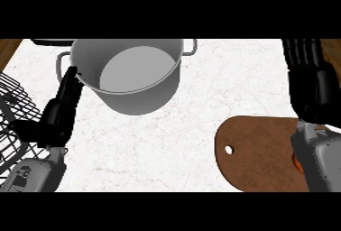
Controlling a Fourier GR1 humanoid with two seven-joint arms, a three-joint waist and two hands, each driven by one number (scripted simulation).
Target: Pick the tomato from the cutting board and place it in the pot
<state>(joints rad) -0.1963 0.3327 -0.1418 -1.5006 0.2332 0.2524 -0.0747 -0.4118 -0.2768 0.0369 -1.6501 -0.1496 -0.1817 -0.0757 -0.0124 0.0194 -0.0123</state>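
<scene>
You will find the small orange-red tomato [297, 163] only as a narrow sliver at the left edge of the grey right forearm [321, 162], which covers the rest of it. The sliver lies over the brown wooden cutting board with the small round hole [256, 149], at the view's lower right; whether it rests on the board's surface cannot be told.

The black right hand [311, 97] shows beyond the board's far edge, at the view's right. Its fingers point away from you, straight and lying side by side, and they are curled round nothing.

The tall grey metal pot with two side handles [143, 97] stands upright at the top centre of the white marbled counter [180, 149], well apart from the board. Its visible interior is bare.

The black left hand [61, 106] shows edge-on just left of the pot, fingers stretched straight toward the pot's wall and holding nothing. Contact with the pot cannot be confirmed. The grey left forearm [33, 173] enters at the lower left.

A black wire rack [12, 97] sits at the left edge, beside that hand.
</scene>
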